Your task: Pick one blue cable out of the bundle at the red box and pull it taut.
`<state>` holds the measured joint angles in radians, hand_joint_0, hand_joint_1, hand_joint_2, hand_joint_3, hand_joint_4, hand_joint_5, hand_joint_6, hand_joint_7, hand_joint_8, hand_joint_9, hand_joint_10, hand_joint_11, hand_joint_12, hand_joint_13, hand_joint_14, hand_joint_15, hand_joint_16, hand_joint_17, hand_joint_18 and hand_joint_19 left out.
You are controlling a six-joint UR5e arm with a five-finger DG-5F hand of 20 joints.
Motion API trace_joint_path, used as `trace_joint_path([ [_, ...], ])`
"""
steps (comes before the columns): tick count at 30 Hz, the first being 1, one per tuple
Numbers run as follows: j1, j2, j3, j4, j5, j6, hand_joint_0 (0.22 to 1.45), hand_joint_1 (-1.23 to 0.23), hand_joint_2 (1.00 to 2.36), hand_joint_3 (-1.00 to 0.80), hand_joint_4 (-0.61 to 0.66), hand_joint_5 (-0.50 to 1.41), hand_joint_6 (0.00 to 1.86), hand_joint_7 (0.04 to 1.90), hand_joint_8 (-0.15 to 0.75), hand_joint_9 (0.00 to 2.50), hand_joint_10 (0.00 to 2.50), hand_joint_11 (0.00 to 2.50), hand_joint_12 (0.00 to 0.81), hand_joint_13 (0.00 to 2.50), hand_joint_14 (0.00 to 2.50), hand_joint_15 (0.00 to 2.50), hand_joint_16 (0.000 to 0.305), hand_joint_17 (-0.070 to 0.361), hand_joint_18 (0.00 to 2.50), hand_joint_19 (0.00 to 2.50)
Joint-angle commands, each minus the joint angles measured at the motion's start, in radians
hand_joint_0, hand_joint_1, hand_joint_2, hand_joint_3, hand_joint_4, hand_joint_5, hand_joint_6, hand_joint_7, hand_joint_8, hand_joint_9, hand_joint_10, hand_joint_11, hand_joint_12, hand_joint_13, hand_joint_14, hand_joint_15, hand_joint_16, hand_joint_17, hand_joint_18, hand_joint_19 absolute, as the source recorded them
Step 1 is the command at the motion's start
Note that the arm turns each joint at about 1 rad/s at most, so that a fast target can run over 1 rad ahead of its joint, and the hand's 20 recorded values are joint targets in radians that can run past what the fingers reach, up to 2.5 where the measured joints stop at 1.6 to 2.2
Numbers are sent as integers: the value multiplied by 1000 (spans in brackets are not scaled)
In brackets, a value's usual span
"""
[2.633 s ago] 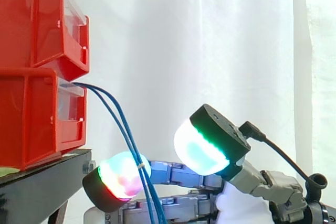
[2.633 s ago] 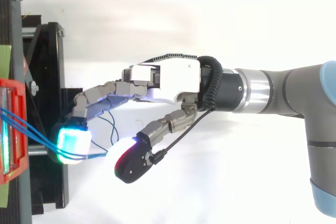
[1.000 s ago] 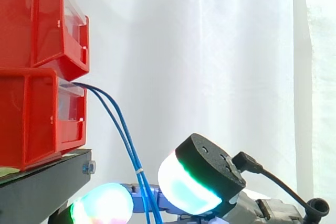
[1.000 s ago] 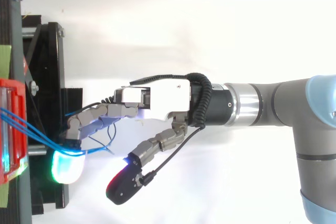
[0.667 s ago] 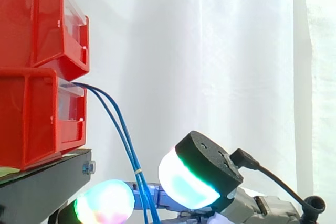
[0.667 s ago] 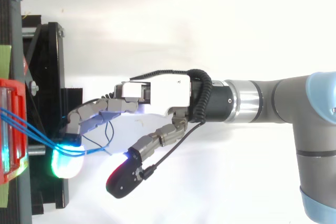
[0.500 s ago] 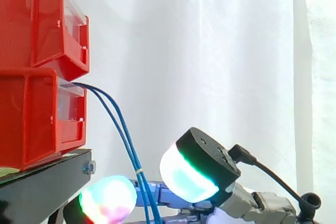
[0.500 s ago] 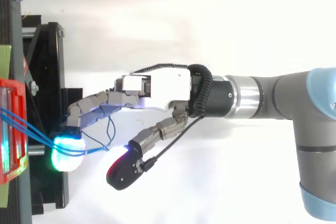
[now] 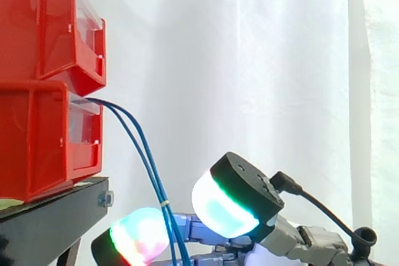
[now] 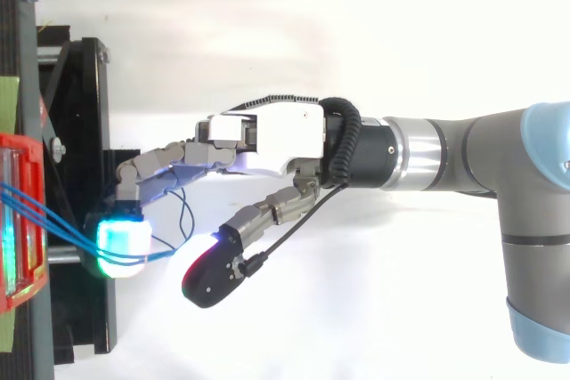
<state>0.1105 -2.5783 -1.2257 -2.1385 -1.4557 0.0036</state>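
Your robot hand [image 10: 276, 135] hangs spread near the red box [image 9: 37, 135].
You risk dragging several blue cables [image 9: 156, 182] together: nothing is pinched.

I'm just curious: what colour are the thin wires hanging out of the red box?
Blue. The cables show best in the side view.

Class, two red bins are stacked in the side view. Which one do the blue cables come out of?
The lower red bin: the blue cables leave over its clear front wall, beneath the upper red bin, which has none.
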Motion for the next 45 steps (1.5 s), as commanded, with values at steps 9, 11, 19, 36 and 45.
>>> trace_joint_path([
  [9, -2, 0, 0, 0, 0, 1, 630, -712, 1010, -348, 188, -146, 674, 996, 326, 557, 4, 168, 362, 443, 6, 163, 53, 119, 426, 284],
  [11, -2, 0, 0, 0, 0, 1, 633, -711, 1011, -336, 180, -150, 692, 973, 325, 556, 4, 176, 362, 443, 6, 163, 53, 119, 426, 279],
  [19, -2, 1, 0, 0, 0, 1, 636, -716, 1012, -315, 178, -182, 782, 857, 320, 543, 4, 202, 364, 443, 6, 167, 53, 119, 430, 280],
  [36, -3, 1, 21, 2, -5, 7, 601, -727, 1010, -329, 206, -199, 868, 774, 323, 537, 5, 236, 368, 440, 6, 176, 54, 121, 428, 289],
  [45, -3, 1, 31, -9, -8, 7, 569, -714, 1003, -455, 204, -172, 765, 842, 332, 543, 5, 232, 375, 430, 7, 186, 55, 123, 409, 305],
])
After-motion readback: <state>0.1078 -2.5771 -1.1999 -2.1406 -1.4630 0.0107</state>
